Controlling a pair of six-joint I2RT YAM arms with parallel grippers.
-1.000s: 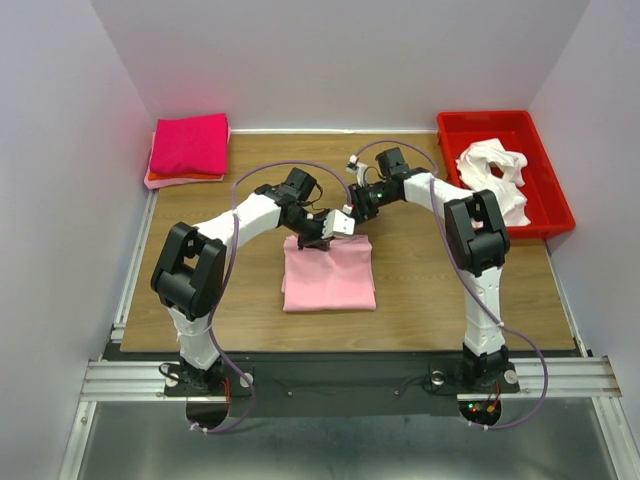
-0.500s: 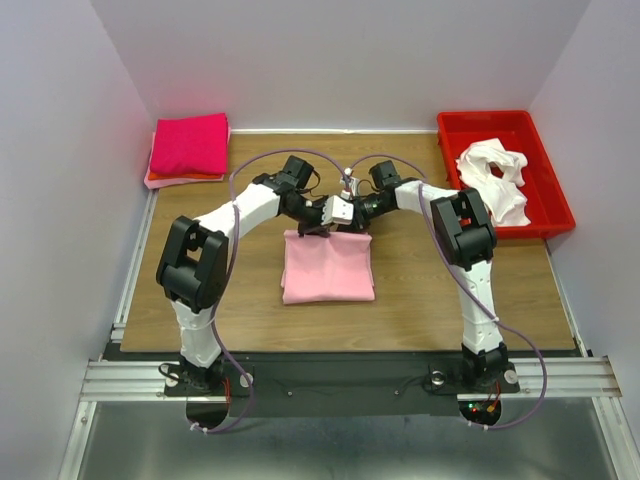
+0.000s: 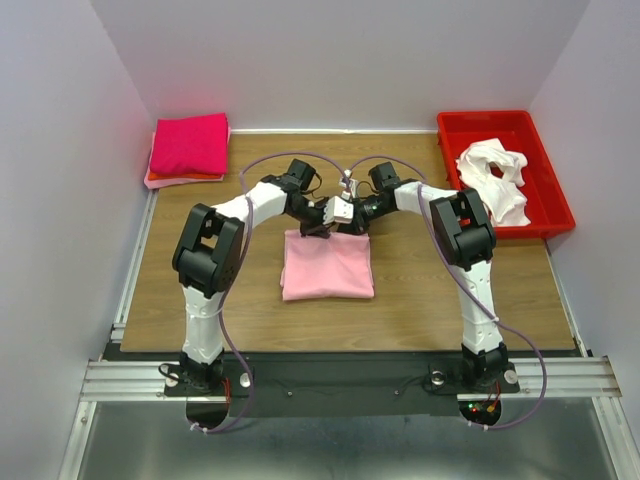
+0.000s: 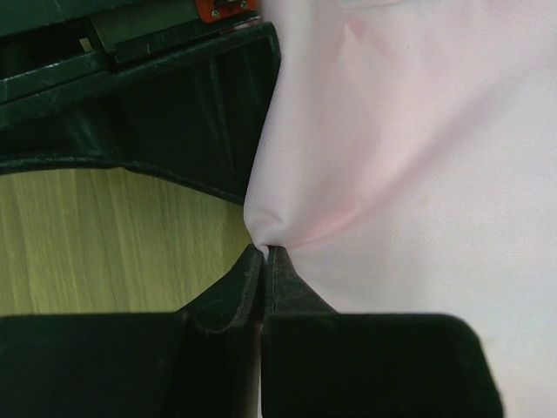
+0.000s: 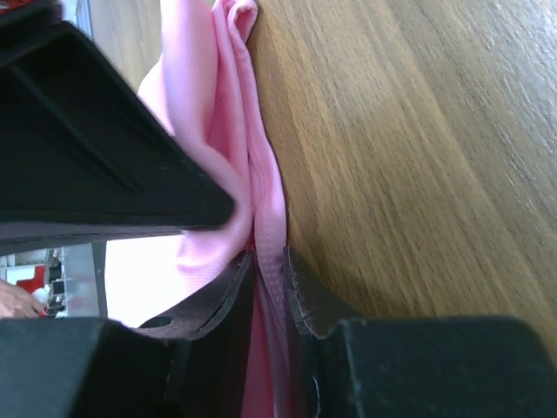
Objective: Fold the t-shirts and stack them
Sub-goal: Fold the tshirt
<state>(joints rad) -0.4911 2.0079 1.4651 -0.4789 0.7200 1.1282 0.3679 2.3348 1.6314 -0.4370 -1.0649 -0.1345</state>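
At the far edge of the light pink t-shirt (image 3: 328, 268), the left gripper (image 4: 264, 259) holds its fingers (image 4: 222, 305) pressed together on a small pinched peak of the cloth. The right gripper (image 5: 270, 272) stands just beside it on the same edge. Its fingers (image 5: 312, 306) are clamped on several stacked layers of the pink fabric, against the wooden table (image 3: 430, 290). The two wrists nearly touch above that edge. The shirt lies folded into a flat rectangle at the table's centre, between the two arms. A hot pink t-shirt (image 3: 190, 143) lies folded on a salmon t-shirt (image 3: 160, 181) at the far left corner. A white t-shirt (image 3: 492, 170) lies crumpled in the red tray (image 3: 480, 120) at the far right.
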